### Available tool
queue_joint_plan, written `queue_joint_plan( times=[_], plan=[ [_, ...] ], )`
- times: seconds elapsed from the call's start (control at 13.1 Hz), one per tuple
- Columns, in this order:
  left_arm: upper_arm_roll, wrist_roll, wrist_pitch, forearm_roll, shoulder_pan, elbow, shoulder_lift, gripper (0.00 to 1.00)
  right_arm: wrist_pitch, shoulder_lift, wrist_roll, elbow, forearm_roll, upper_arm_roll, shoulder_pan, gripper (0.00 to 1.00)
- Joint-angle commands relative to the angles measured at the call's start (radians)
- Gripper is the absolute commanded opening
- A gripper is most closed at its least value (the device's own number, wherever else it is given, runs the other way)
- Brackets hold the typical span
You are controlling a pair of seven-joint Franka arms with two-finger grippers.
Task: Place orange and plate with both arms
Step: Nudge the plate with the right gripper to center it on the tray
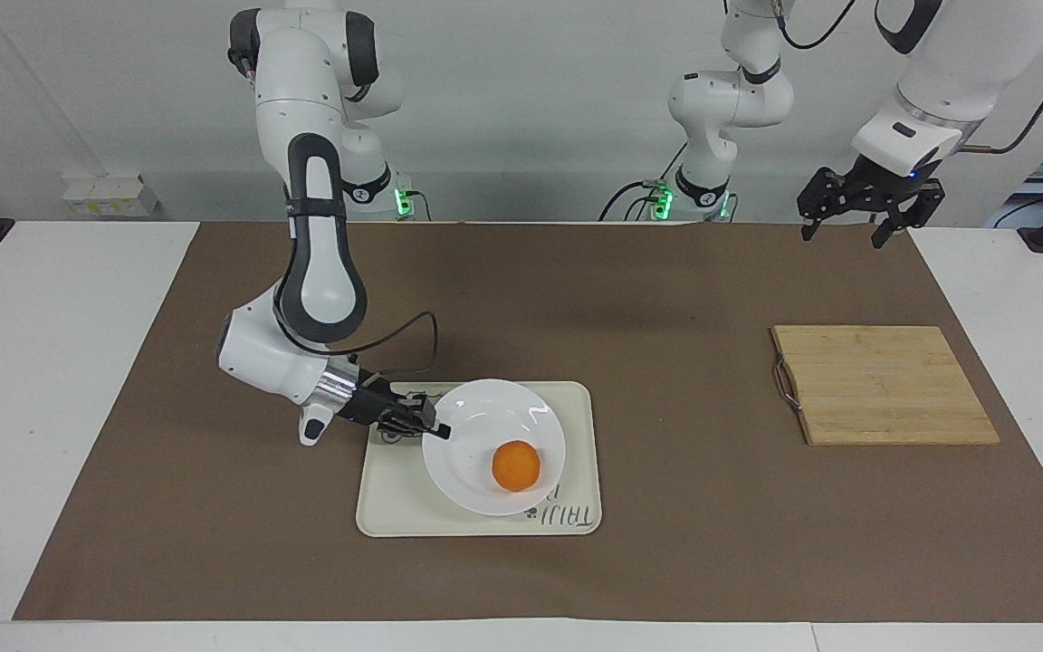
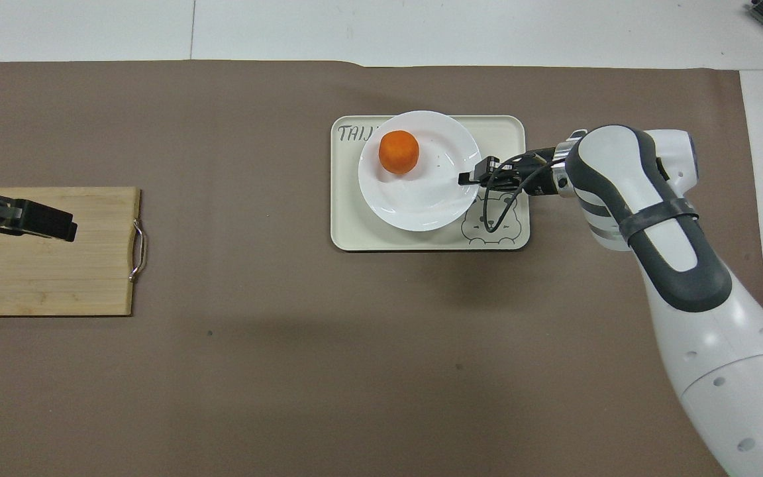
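Observation:
The white plate (image 1: pixel 485 426) (image 2: pixel 428 199) is held just above the cream tray (image 1: pixel 395 498) (image 2: pixel 355 232), with the orange (image 1: pixel 515 466) (image 2: pixel 399 152) resting in it. My right gripper (image 1: pixel 435 429) (image 2: pixel 469 177) is shut on the plate's rim at the edge toward the right arm's end of the table. My left gripper (image 1: pixel 856 222) (image 2: pixel 57 228) hangs open in the air over the wooden cutting board (image 1: pixel 884 385) (image 2: pixel 44 265), holding nothing.
A brown mat (image 1: pixel 666 299) (image 2: pixel 289 364) covers the middle of the table. The cutting board has a metal handle (image 1: pixel 785 384) (image 2: pixel 137 250) on its edge toward the tray. The tray carries a bear drawing (image 2: pixel 491 222) and lettering (image 1: pixel 562 516).

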Motion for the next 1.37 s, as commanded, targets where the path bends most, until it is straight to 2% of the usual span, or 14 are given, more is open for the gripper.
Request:
queue_joint_plan(
  times=[0.0,0.46,0.99,1.14,1.22,1.29],
  plan=[
    [-0.002,-0.010,0.012,-0.006,0.002,-0.014,-0.017,1.00,-0.026,-0.001,-0.053,-0.018,0.013,0.006,-0.015,0.00],
    [-0.002,0.000,0.012,-0.008,0.002,-0.015,-0.017,1.00,-0.006,-0.002,-0.075,-0.046,-0.018,0.006,-0.011,0.00],
    [-0.002,-0.003,0.013,-0.011,0.002,-0.015,-0.017,1.00,0.014,-0.002,-0.074,-0.034,-0.019,0.003,-0.022,0.00],
    [-0.002,-0.001,0.013,-0.011,0.002,-0.017,-0.017,1.00,0.046,-0.001,-0.070,-0.031,-0.019,0.004,-0.014,0.91],
    [-0.002,-0.001,0.013,-0.011,0.002,-0.016,-0.017,1.00,0.055,0.002,-0.067,-0.029,-0.019,0.004,-0.009,0.99],
    [-0.002,-0.001,0.016,-0.011,0.002,-0.015,-0.017,1.00,0.057,0.010,-0.067,-0.026,-0.019,0.004,-0.006,1.00]
  ],
)
